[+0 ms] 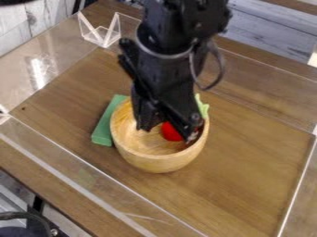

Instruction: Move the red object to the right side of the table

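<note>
1. Fingers reach down into the wooden bowl, spread open at the red object; only a sliver of red shows past them, and it isn't held.
2. Red object sits low inside the bowl, toward its right wall, with the bowl resting near the middle of the counter and the green block lying beside its left edge.
3. Best play now, in my view: grip the red object, then lift straight up and clear the bowl's rim before any sideways travel, or the fruit clips the wall and pops loose.
4. Being round, that fruit could squirt out of a shallow pinch, so keep the squeeze steady and the lift slow.
5. Once above the rim, carry it to the open wood on the right, staying short of the clear acrylic wall.
6. Lower close to the surface before letting go, since a round toy will roll.
</note>
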Available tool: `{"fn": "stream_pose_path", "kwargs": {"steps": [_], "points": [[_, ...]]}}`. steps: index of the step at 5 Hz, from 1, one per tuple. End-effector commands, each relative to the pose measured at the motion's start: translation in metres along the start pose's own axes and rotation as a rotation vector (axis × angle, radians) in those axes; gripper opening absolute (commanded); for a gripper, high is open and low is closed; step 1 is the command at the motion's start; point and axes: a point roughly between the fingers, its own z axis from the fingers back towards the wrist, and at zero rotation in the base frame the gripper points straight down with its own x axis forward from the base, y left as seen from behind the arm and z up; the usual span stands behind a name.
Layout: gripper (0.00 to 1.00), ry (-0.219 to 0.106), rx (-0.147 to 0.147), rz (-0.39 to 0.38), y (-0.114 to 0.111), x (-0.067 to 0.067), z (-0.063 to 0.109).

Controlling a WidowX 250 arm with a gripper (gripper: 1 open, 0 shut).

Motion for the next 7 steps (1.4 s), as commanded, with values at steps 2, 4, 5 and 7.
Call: {"fn": "stream_pose_path", "kwargs": {"steps": [2, 4, 5, 7], "points": [[0.00, -0.053, -0.005, -0.038, 0.011, 0.021, 0.002], [0.00, -0.047, -0.015, -0.020, 0.005, 0.024, 0.000], [0.00, -0.048, 0.012, -0.007, -0.010, 0.035, 0.017], [0.00, -0.107, -0.006, 0.006, -0.086, 0.061, 0.020]]}}
